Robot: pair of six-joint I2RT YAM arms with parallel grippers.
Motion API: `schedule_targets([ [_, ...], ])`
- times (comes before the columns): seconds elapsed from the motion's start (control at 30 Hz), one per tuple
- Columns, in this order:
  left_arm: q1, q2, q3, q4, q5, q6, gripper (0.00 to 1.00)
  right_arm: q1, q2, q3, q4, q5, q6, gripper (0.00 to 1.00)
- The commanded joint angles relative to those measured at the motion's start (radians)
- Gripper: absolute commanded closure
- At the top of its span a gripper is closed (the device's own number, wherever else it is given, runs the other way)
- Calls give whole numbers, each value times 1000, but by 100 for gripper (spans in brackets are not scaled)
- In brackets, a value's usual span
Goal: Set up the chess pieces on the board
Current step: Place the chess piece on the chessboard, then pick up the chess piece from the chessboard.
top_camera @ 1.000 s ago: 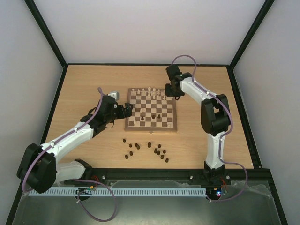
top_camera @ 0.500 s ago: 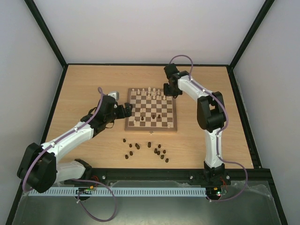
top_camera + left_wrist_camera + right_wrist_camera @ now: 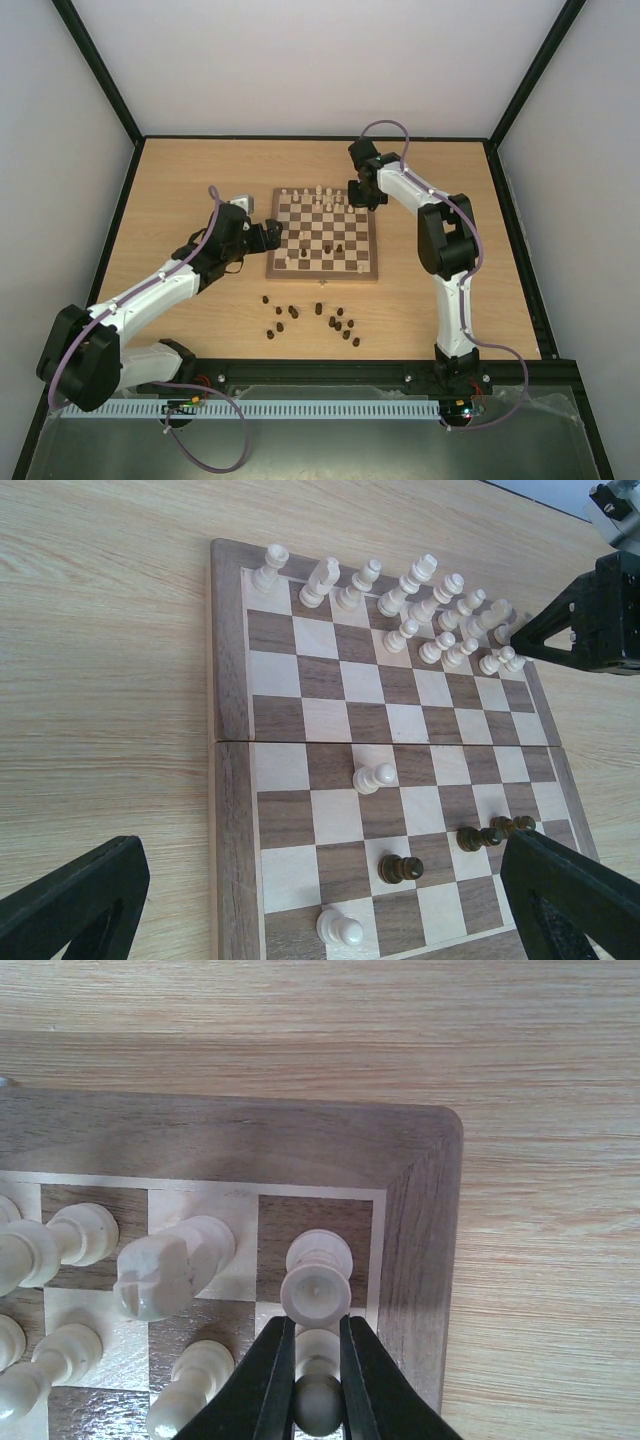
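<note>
The board (image 3: 322,275) lies mid-table, with cream chess pieces (image 3: 318,197) lined along its far rows. My right gripper (image 3: 358,196) is over the far right corner. In the right wrist view it (image 3: 318,1335) is shut on a cream pawn (image 3: 320,1402), just in front of the corner rook (image 3: 316,1285). My left gripper (image 3: 272,235) is open and empty at the board's left edge. In the left wrist view, two cream pawns (image 3: 375,777) and a few dark pieces (image 3: 400,868) stand on the near squares between its fingers (image 3: 75,905).
Several dark brown pieces (image 3: 320,318) lie scattered on the tabletop in front of the board. A cream knight (image 3: 170,1265) and more pawns (image 3: 190,1385) stand close left of the right gripper. Black frame rails edge the table.
My right gripper has shifted slightly left and further over the board's far right corner. The left arm has not moved.
</note>
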Motion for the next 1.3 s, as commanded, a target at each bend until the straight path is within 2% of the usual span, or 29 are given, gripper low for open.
schedule_targets([
  [0.0,9,1,14,-1,-12,8,1,2,20,26,-50,-22,-15,88],
  [0.17,10,1,15,-1,-10,8,0,3,22,21,-51,-28,-15,82],
  [0.27,10,1,14,-2,-10,8,0,3,15,13,-49,-26,-14,75],
  [0.53,10,5,13,2,-5,8,0,3,-49,-32,-28,-13,-8,70],
  [0.67,10,18,14,7,12,17,0,3,-143,-104,-1,2,4,65],
  [0.8,9,30,8,21,21,30,1,3,-318,-254,60,7,27,58],
  [0.9,9,59,15,22,21,41,0,3,-480,-381,120,-31,46,44],
  [0.93,8,71,19,20,23,42,1,3,-532,-429,140,-38,54,37],
  [0.97,5,83,31,15,25,45,0,3,-581,-471,159,-46,60,23],
  [1.07,-19,117,71,-12,16,55,1,3,-730,-616,223,-72,83,4],
  [1.1,-29,133,90,-24,4,54,1,3,-776,-663,243,-82,94,1],
  [1.27,-88,260,209,-103,-51,52,8,3,-901,-814,309,-133,114,1],
])
